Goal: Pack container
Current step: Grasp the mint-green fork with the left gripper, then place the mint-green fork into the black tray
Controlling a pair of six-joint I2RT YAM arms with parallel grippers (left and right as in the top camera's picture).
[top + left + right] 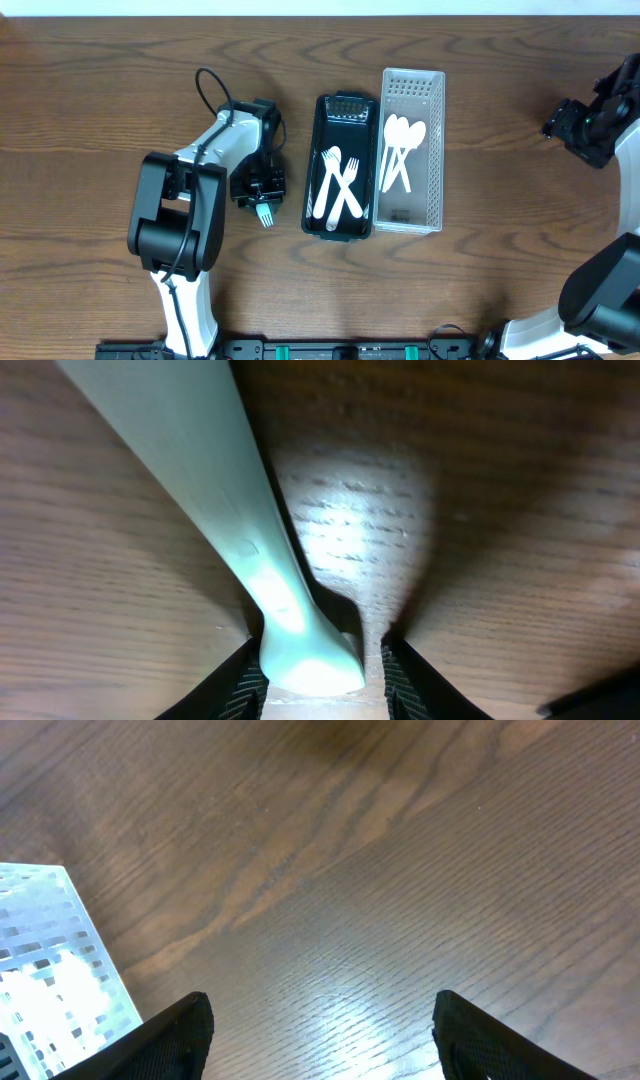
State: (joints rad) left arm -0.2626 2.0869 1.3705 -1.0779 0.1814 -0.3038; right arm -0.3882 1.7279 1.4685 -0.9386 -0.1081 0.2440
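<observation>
I have the left gripper [262,200] part open around a white fork [266,216] left of frame centre, not yet lifted, so next I close, lift and swing it right into the black tray [311,170] of forks, while the right gripper [320,1030] hangs open, far right.

The left arm [175,215] rises from its base, doubles back at the wrist and aims the left gripper [262,198] down, its fingers [245,685] still open around a white fork [266,215] handle. The right gripper [560,122] hovers far out to the side, its fingers [180,1035] spread wide.
</observation>
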